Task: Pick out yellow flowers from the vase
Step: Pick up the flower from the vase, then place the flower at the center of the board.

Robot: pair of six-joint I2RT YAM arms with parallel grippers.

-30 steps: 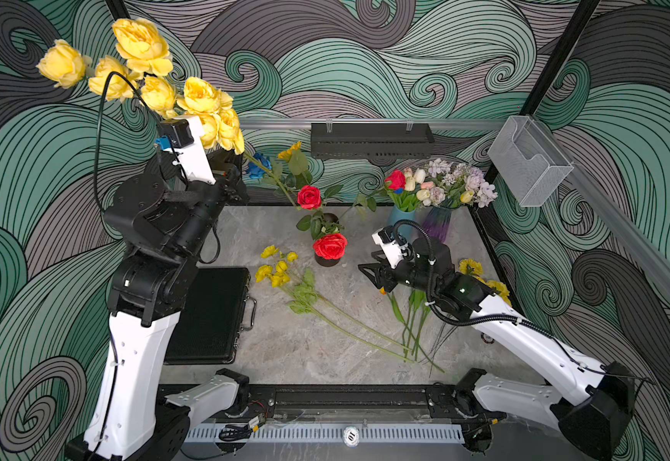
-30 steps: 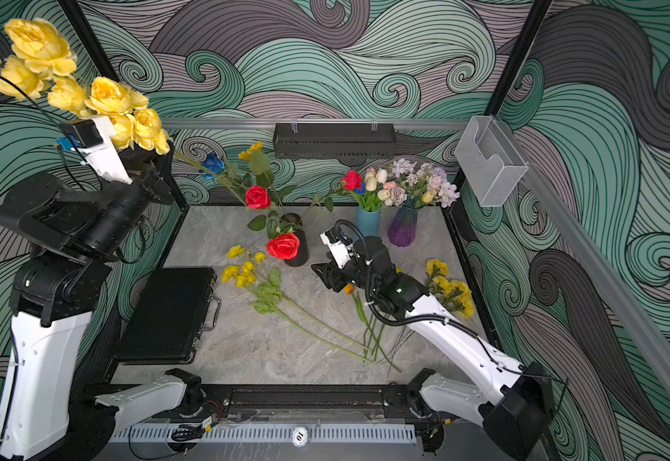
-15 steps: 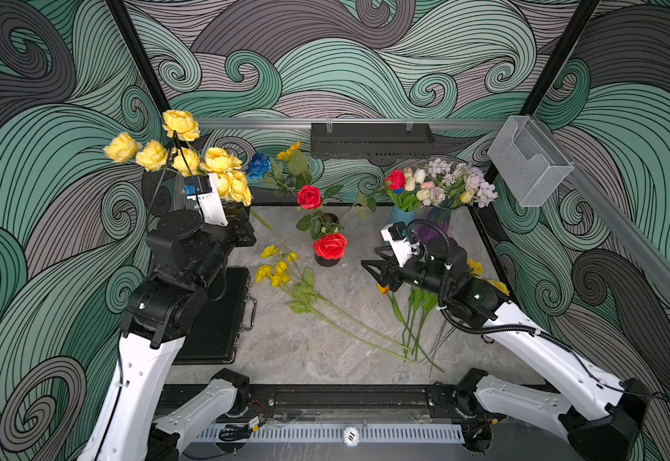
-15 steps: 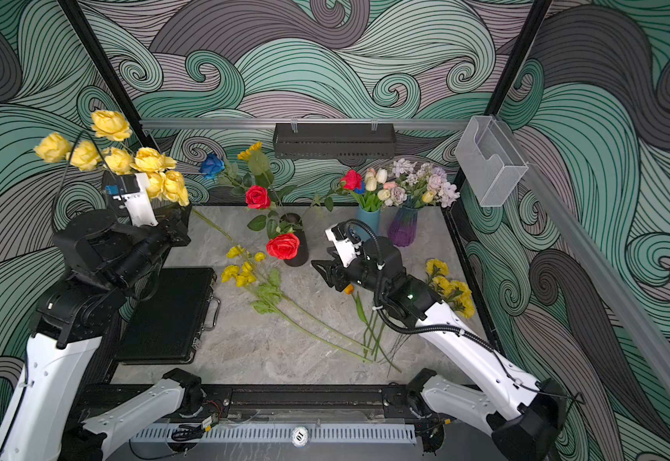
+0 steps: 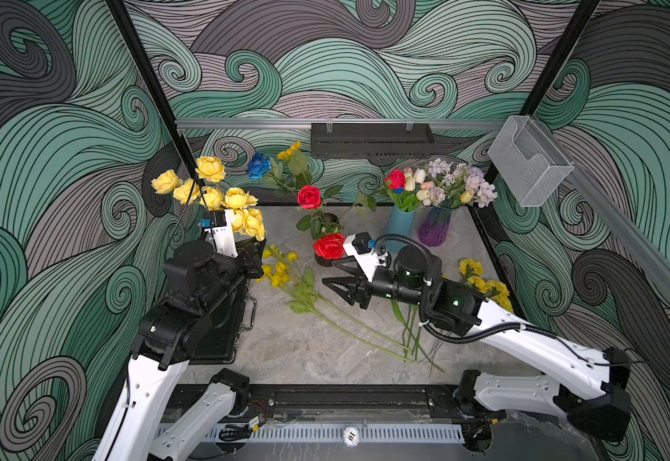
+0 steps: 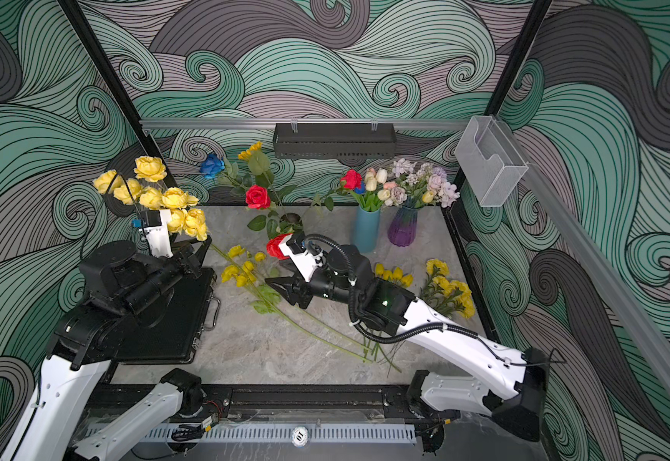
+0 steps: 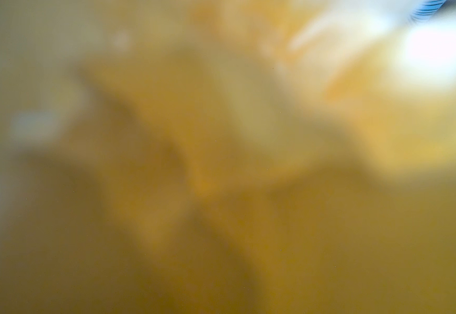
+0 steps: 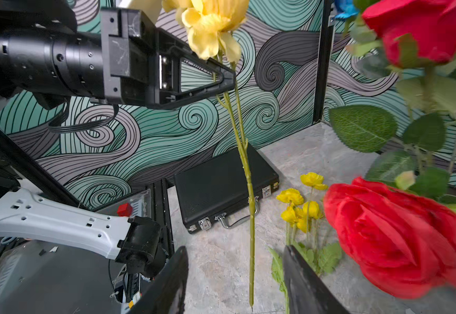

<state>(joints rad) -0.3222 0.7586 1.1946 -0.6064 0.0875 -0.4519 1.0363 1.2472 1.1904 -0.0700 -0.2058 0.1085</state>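
- Left claw (image 8: 225,78) clamped on the yellow rose spray (image 5: 213,191) stem, blooms above the black case (image 6: 173,327).
- Right claw (image 5: 330,273) open, empty, just past small yellow flowers (image 5: 279,271) lying beside the case.

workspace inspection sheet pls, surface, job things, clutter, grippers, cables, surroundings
surface: grey stone-look table
job's things: yellow roses held by the stem; loose yellow flowers lying on the table; one yellow flower in the dark pot with the red roses
clutter: black case, blue rose, blue vase, purple vase
grippers: left gripper shut on the roses' stem; right gripper open, empty
cables: black hose looped over the right arm; wire bundle at the front rail
surroundings: wave-pattern walls, black tray, grey mesh box
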